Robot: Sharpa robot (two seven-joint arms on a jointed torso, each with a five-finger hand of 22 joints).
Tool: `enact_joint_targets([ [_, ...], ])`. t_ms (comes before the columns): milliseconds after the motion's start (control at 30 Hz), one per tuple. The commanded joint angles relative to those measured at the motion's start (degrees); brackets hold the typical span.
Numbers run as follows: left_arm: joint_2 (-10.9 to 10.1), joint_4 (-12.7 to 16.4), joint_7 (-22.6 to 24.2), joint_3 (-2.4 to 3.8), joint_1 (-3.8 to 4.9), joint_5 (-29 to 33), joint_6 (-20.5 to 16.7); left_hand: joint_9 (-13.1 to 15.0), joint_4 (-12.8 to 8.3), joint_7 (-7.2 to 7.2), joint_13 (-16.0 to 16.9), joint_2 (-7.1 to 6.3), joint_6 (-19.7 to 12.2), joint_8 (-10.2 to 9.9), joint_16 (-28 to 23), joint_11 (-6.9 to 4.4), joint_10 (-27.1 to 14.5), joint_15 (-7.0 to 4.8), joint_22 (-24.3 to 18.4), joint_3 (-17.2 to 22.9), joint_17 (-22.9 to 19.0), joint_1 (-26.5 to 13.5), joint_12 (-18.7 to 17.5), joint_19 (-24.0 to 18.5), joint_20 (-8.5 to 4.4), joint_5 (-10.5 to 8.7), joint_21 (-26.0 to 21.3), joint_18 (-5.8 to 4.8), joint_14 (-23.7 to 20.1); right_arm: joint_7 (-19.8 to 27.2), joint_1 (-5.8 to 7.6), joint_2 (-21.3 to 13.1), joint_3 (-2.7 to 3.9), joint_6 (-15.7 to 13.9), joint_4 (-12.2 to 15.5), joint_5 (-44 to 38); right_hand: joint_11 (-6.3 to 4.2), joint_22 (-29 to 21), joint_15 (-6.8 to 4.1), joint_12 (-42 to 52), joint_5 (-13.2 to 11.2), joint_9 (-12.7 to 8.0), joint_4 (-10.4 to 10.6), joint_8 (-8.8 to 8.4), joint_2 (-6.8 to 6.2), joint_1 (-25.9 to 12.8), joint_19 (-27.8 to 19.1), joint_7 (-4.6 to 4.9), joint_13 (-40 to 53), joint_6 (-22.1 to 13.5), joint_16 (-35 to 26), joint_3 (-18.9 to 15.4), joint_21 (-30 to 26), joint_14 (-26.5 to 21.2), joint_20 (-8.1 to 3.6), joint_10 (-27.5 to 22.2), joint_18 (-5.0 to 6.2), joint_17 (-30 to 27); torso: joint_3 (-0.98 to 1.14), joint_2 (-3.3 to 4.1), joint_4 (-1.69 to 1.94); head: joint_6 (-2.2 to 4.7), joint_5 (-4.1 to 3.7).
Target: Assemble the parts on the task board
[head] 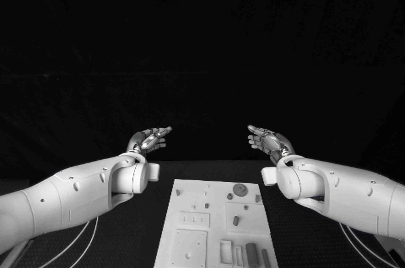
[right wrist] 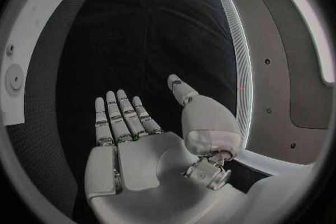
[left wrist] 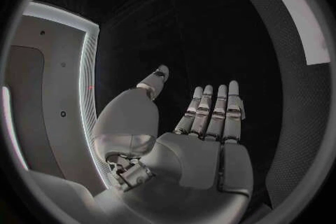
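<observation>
Left hand (head: 150, 140) is being held raised beyond the board's far end, fingers apart, nothing grasped | right hand (head: 270, 141) is being held likewise, palms facing | task board (head: 190, 221) is lying between the forearms | parts (head: 240, 191) are resting on it, untouched

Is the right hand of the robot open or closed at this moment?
Open. The right hand holds nothing, and its fingers are stretched out and apart, above the table beyond the task board.
</observation>
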Motion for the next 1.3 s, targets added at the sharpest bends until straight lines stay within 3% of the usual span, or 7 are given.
enact_joint_targets([
  [33,1.2,-3.6,-7.2,-0.82,1.64,0.2,8.8,0.5,-0.1,0.16,0.1,-0.06,0.7,0.4,0.4,0.07,0.9,0.12,0.8,0.6,0.5,1.2,0.3,0.7,0.10,0.19,0.2,-0.41,0.7,-7.3,1.62,0.9,-0.81,13.1,-3.2,-0.9,0.61,5.7,0.72,0.8,0.4,2.4,-2.2,1.92,0.21,3.5,2.2,5.00,0.4,2.4,1.6,1.3,0.8,2.0,0.61,2.6,0.76,1.2,0.00,-0.01,-0.01,-0.01,0.00],
  [333,3.0,-9.2,-10.9,-2.56,4.28,0.3,12.8,1.1,-0.6,1.96,0.6,0.81,2.6,1.6,2.6,1.17,3.6,0.32,1.3,1.0,1.6,2.3,1.3,2.8,-0.81,0.24,1.3,-0.19,4.3,-12.2,4.84,2.4,-2.95,21.0,-8.9,-1.1,1.23,8.6,2.05,4.2,0.5,5.2,-7.5,6.52,-1.29,11.2,10.1,5.74,1.4,10.1,6.1,3.7,3.8,10.4,-0.63,9.6,3.50,2.8,0.00,-0.01,-0.01,-0.01,0.00],
  [400,3.0,-9.2,-10.9,-2.57,4.29,0.3,12.8,1.7,-2.0,3.27,1.3,1.23,5.8,3.2,5.2,1.98,7.3,0.38,2.0,1.8,2.7,4.1,2.9,6.2,-1.62,0.30,3.0,0.74,9.1,-12.4,5.00,2.5,-3.06,21.4,-9.2,-1.2,0.77,8.4,0.52,5.9,0.5,5.5,-7.5,8.05,-2.28,14.3,14.1,5.46,2.0,13.5,8.3,4.4,5.1,14.8,-1.02,13.5,4.89,3.7,0.00,-0.01,-0.01,-0.01,0.00],
  [433,1.5,-7.4,-9.8,-2.63,4.25,-1.6,17.4,1.9,-2.5,3.52,1.5,1.38,6.9,3.7,6.3,2.18,8.9,0.11,2.2,2.2,3.2,4.8,3.6,7.3,-1.83,0.31,3.5,1.13,11.2,-12.2,4.81,4.3,-3.06,17.9,-15.8,-36.8,0.36,8.3,-0.10,6.4,0.5,5.6,-7.6,8.55,-2.64,15.6,15.6,5.09,2.2,14.8,9.1,4.7,5.5,16.3,-1.20,14.7,5.45,4.0,0.12,-0.06,-0.01,-0.85,0.20],
  [833,-1.5,-1.7,-7.8,-2.61,4.26,-7.4,22.7,1.9,-8.4,2.02,3.9,2.90,18.9,7.2,15.2,-0.59,24.6,-6.15,5.7,6.2,9.4,10.2,9.4,22.7,-6.57,0.27,11.1,4.19,28.7,-14.8,4.82,3.2,-3.01,17.4,-15.4,-59.4,-3.76,7.8,-10.25,8.9,0.4,5.3,-7.5,10.70,-5.49,22.9,39.4,2.71,2.4,26.3,19.3,7.9,12.9,39.4,-3.08,26.6,12.74,9.9,0.58,1.25,0.41,-1.07,-0.10],
  [1100,-4.4,4.8,-7.7,-2.58,4.27,-7.9,22.2,1.2,-9.2,2.05,4.0,1.96,20.5,6.1,16.4,-0.83,26.9,-7.64,7.3,6.7,12.6,10.1,8.3,25.9,-8.36,0.24,12.9,4.03,32.0,-16.9,4.82,2.5,-3.00,18.7,-13.0,-75.8,-7.14,8.8,-13.91,10.2,0.4,4.8,-7.5,9.99,-6.61,23.4,49.7,1.62,3.1,29.2,25.8,7.3,17.8,47.7,-7.13,33.9,12.80,14.5,0.87,3.12,0.75,-1.16,-0.37],
  [1300,-6.3,8.9,-7.7,-2.58,4.24,-7.9,21.9,0.9,-9.1,2.41,3.8,1.48,20.2,5.5,15.8,-0.56,26.7,-7.48,7.5,6.6,13.3,9.5,7.4,25.5,-8.56,0.23,12.7,3.60,31.7,-18.9,4.75,2.6,-3.00,20.5,-10.3,-83.8,-7.79,8.9,-14.59,9.6,0.4,4.6,-7.5,9.58,-7.17,23.3,51.7,1.05,3.4,30.9,28.7,7.0,19.8,48.8,-8.29,35.8,12.80,16.8,0.94,4.97,0.96,-0.63,-0.99],
])
